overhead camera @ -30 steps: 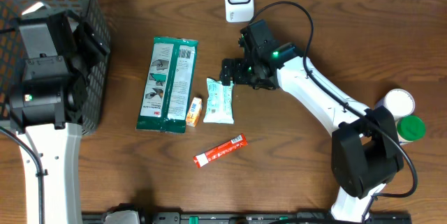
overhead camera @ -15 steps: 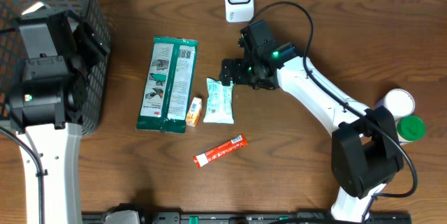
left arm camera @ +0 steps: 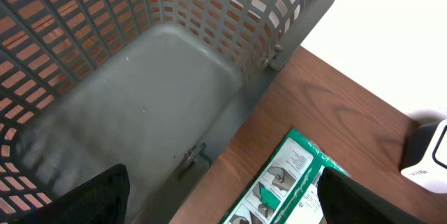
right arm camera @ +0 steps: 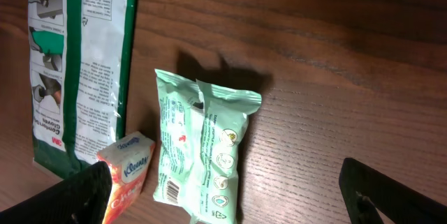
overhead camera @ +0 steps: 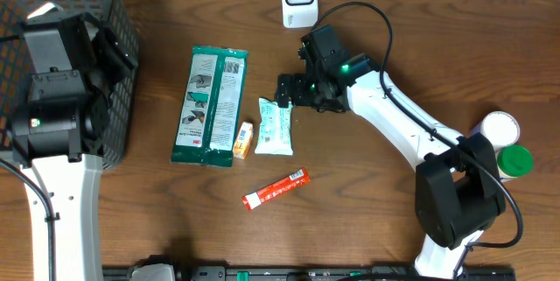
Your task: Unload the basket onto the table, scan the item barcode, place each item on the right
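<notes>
I am hovering my right gripper [overhead camera: 287,91] wide open and empty, just beside the pale green plastic pouch [overhead camera: 274,127] lying flat on the brown wooden table [overhead camera: 367,211]. My left gripper [left arm camera: 223,197] is hanging open, holding nothing, above the grey mesh basket [left arm camera: 160,77].

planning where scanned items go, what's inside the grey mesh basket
The grey plastic mesh basket shows only its bare grey floor in the left wrist view. One near corner is hidden behind a dark finger of the left pincer.
</notes>
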Action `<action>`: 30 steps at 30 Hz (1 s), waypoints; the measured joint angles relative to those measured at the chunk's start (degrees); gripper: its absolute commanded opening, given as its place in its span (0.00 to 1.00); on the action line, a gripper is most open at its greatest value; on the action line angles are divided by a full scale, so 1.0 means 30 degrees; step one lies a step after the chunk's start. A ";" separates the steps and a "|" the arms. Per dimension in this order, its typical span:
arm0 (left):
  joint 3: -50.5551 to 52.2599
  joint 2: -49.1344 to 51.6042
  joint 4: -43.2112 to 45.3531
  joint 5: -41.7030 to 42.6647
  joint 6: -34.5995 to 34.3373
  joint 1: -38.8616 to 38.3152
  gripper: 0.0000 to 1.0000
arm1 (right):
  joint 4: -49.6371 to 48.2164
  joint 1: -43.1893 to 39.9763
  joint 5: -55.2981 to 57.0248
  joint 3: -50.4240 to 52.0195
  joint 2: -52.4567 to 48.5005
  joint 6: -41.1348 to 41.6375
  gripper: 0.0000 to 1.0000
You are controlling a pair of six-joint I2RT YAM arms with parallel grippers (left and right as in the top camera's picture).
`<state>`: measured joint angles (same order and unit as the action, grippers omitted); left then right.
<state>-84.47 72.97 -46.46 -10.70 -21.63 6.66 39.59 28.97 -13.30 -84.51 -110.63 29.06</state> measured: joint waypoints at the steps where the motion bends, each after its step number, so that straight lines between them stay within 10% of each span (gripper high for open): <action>1: 0.0000 0.0000 0.0000 0.0000 -0.0007 0.0000 0.84 | 0.0007 0.0000 0.0000 0.0000 0.0000 0.0000 0.99; 30: 0.0000 0.0000 0.0000 0.0000 -0.0007 0.0000 0.84 | 0.0313 -0.1362 -0.0998 0.0000 0.0000 -0.1807 0.99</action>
<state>-84.47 72.97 -46.46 -10.70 -21.65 6.66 40.53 24.88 -16.29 -84.51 -110.63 23.64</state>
